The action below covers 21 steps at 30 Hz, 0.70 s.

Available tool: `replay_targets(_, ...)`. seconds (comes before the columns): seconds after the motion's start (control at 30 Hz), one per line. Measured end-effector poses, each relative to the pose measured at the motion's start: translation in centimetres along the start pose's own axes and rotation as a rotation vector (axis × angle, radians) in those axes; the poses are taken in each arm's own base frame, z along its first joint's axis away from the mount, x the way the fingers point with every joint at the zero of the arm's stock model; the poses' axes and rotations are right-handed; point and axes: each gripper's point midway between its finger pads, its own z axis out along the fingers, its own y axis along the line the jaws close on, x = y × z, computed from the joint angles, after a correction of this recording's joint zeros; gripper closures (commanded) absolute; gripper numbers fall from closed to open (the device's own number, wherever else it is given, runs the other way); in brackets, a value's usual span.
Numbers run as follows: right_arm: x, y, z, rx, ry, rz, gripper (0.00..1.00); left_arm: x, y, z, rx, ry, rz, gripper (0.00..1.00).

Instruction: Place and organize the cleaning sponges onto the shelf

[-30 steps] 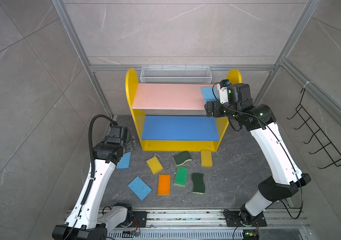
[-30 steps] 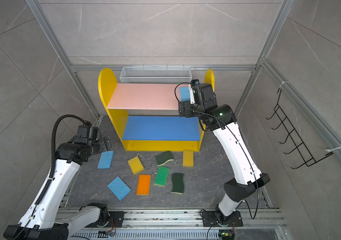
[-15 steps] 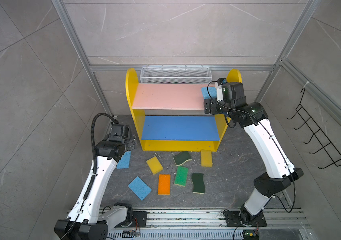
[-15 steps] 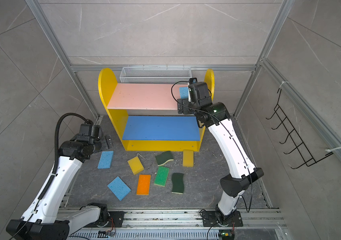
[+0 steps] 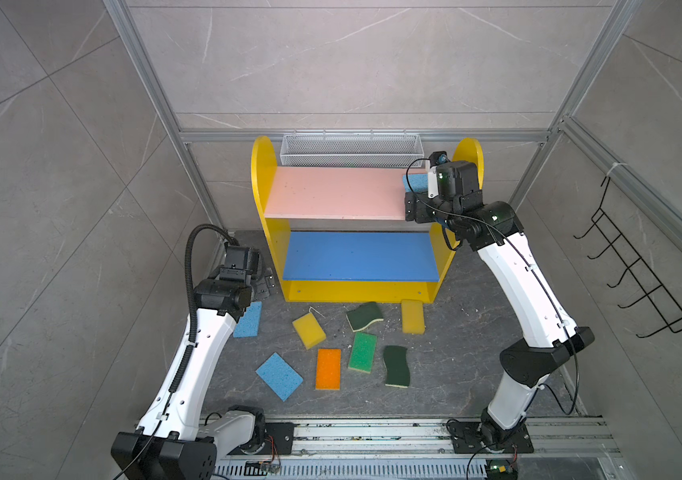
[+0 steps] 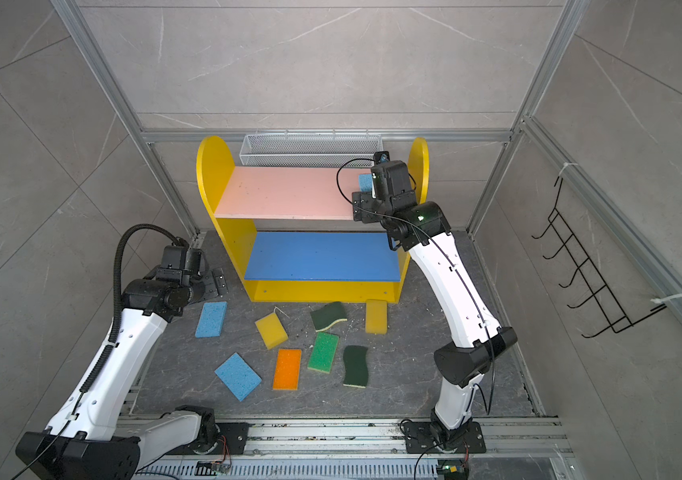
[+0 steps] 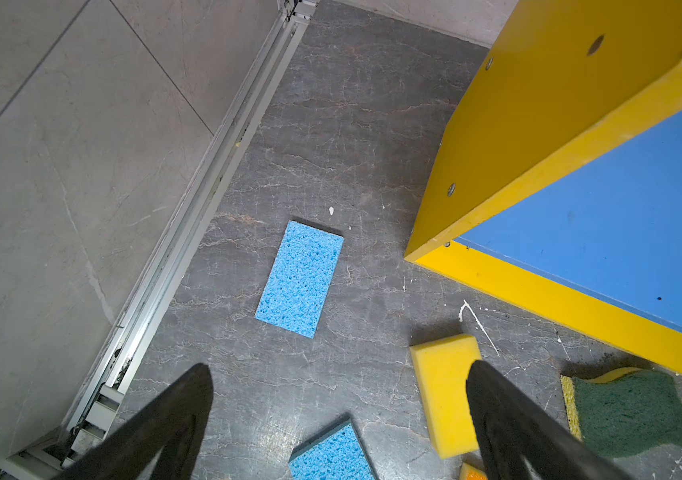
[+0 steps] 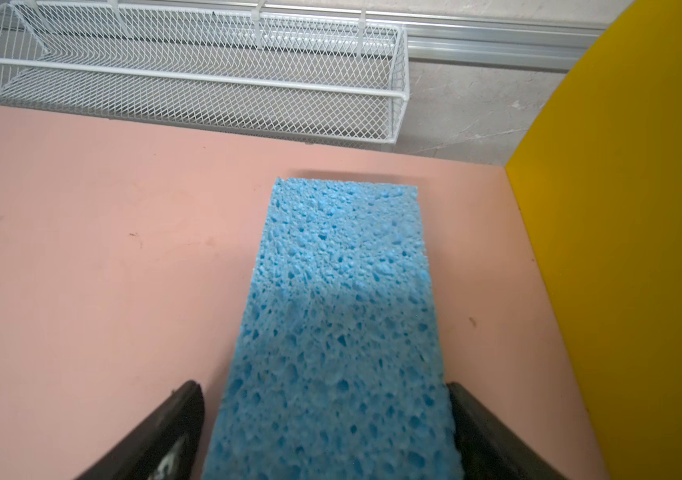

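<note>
A blue sponge [image 8: 343, 291] at the right end of the pink board [image 8: 102, 257] was flanked by open jaws of the right gripper [image 8: 325, 388]; the left gripper [image 7: 338, 365] was opened too, empty.

The sponge [image 8: 343, 311] is light blue, the board [image 8: 102, 270] pink, sides [image 8: 621, 208] yellow.

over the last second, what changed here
The right arm swung its elbow inward while the right gripper stayed astride the blue sponge on the pink board. The left gripper, open, edged toward the shelf. The eight floor sponges did not move.
</note>
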Motion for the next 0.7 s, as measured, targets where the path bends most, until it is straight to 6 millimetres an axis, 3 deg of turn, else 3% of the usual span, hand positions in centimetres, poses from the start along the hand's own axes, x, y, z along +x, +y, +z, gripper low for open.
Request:
replay_targets(0.33, -0.1, -0.4, 0.2, 0.027, -0.004, 0.036, 0.23, 0.1, 0.0, 0.1, -0.002, 0.002, 0.001, 0.02)
replay_targets(0.7, -0.1, -1.1, 0.4, 0.069, -0.016, 0.085, 0.18, 0.6, 0.2, 0.2, -0.005, 0.007, 0.003, 0.02)
